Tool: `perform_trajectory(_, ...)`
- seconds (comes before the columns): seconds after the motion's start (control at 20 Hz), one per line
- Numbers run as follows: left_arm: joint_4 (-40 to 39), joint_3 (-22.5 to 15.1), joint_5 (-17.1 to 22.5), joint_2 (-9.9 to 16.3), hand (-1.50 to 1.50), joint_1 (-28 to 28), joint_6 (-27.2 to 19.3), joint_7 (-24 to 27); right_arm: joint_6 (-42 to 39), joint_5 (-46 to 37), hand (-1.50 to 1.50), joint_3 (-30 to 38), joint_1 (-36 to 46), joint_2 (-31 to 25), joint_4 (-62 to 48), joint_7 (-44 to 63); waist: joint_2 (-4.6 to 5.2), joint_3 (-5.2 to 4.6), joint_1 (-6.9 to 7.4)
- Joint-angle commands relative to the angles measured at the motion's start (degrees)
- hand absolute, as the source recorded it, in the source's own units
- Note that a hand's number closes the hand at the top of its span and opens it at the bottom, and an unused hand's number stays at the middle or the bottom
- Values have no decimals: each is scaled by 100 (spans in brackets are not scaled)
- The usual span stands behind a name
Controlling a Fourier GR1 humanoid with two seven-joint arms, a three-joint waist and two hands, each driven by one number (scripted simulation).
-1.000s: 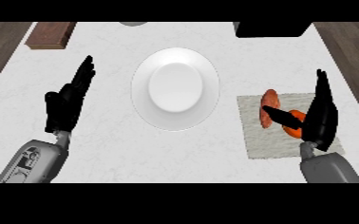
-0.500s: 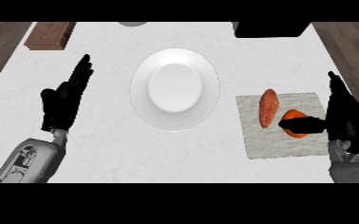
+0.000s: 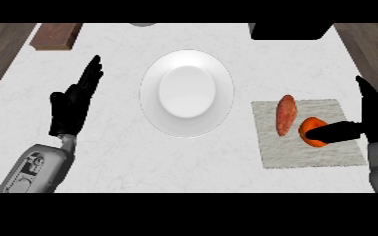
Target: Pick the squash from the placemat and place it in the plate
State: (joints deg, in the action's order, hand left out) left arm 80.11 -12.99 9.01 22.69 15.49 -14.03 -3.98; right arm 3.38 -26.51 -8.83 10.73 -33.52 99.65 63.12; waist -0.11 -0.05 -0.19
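The squash lies on the grey placemat (image 3: 295, 155) at the right: a round bright orange thing with a separate reddish elongated thing beside it. My right hand (image 3: 367, 122) is at the view's right edge, its fingers straight and pointing up. Its thumb (image 3: 338, 131) reaches left over the squash. The white plate (image 3: 151, 92) sits in the middle of the counter with nothing on it, left of the placemat. My left hand (image 3: 70, 107) rests open at the left, fingers up, far from the squash.
A brown block (image 3: 55, 35) lies at the back left and a black box (image 3: 291, 30) at the back right. A grey object (image 3: 144, 24) peeks in at the back edge. Wood shows past the counter's left and right sides.
My right hand has slid right, off the squash, uncovering it; only the thumb still covers part of it. The left hand and plate have not moved.
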Motion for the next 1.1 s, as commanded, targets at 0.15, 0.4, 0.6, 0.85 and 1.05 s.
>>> perform_trajectory(0.15, -278, 170, -122, -121, 0, 22, 259, 189, -637, 142, -150, 136, 236, 195, -550, 432, 16, 3, 27)
perform_trajectory(0.4, -92, 210, -204, -178, 0, 205, 265, -132, -839, 351, -150, 331, 202, 185, -1407, -179, 18, 7, 44)
perform_trajectory(0.6, -167, 419, -379, -255, 0, 69, 366, 13, -559, -18, -150, 262, -144, 591, -1661, -668, 12, 6, 17)
perform_trajectory(0.85, 88, 631, -541, -412, 0, 17, 540, -182, -647, -273, -150, 390, -154, 884, -1844, -774, 9, 5, 14)
perform_trajectory(1.05, -85, 874, -407, -395, 0, 138, 900, -224, -553, -511, -150, 435, 204, 1140, -2614, -938, 13, 5, 24)
